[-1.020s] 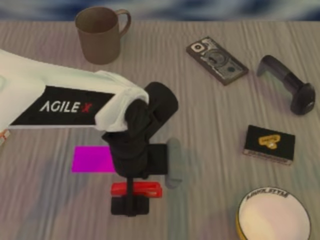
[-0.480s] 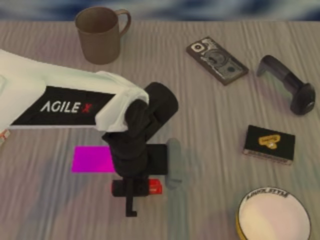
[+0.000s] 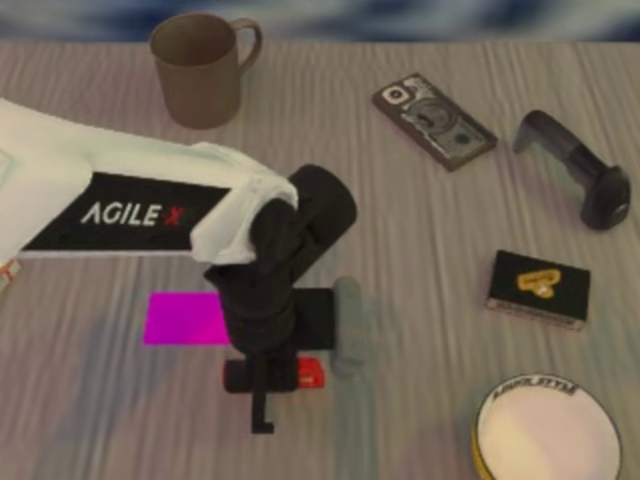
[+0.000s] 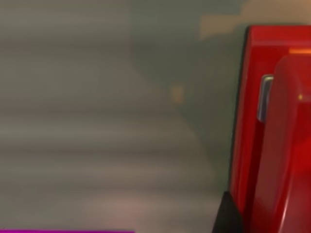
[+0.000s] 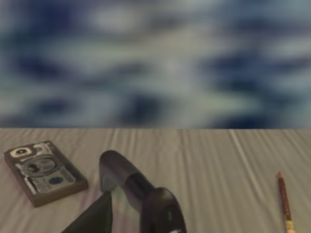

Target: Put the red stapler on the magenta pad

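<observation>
Top view stapler: slim bright red bar-shaped stapler (image 3: 311, 375) on the table, just right of the flat magenta pad (image 3: 185, 318), apart from it
Left gripper (image 3: 262, 378): over the stapler; finger state cannot tell
Grip advice: confirm a centred, firm hold before lifting
Right arm: out of view

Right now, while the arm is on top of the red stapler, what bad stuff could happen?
The left gripper sits over the red stapler, whose one end shows past it, so an off-centre grip could let it tip or slip. The magenta pad lies close by, partly hidden under the arm, so the stapler might land half off it. The top view cannot show how firmly it is held.
</observation>
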`<state>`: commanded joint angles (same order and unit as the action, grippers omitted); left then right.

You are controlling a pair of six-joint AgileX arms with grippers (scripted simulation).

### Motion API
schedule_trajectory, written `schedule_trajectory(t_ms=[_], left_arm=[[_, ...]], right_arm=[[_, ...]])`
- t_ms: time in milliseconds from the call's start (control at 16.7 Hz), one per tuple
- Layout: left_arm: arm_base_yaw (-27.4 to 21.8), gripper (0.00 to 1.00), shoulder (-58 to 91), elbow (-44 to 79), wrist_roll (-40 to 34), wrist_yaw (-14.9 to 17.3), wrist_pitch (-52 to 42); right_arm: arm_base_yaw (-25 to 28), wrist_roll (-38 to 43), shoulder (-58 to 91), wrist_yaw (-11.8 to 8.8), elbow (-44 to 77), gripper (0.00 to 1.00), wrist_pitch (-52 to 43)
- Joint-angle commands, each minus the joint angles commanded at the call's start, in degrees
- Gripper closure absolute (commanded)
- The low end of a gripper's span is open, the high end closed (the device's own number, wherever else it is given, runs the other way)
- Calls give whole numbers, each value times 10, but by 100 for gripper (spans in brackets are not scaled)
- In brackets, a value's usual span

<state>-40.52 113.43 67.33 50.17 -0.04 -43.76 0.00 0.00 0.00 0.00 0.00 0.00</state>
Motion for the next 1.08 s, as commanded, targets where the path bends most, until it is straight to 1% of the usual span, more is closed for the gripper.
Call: schedule_trajectory(t_ms=[180,300,660,780,1080], left_arm=[[0,100,-1,2,1,0,-2],[-1,100,-8,19,2,0,-23],[7,100,-61,109,0,-1,-178],[9,100,-77,129,-2,-1,-208],[7,100,-79,133,-2,-1,-213]], right_arm=[[0,0,0,0,0,0,0],[0,0,0,0,0,0,0],[0,0,0,0,0,0,0],[0,0,0,0,0,0,0],[0,0,0,0,0,0,0]])
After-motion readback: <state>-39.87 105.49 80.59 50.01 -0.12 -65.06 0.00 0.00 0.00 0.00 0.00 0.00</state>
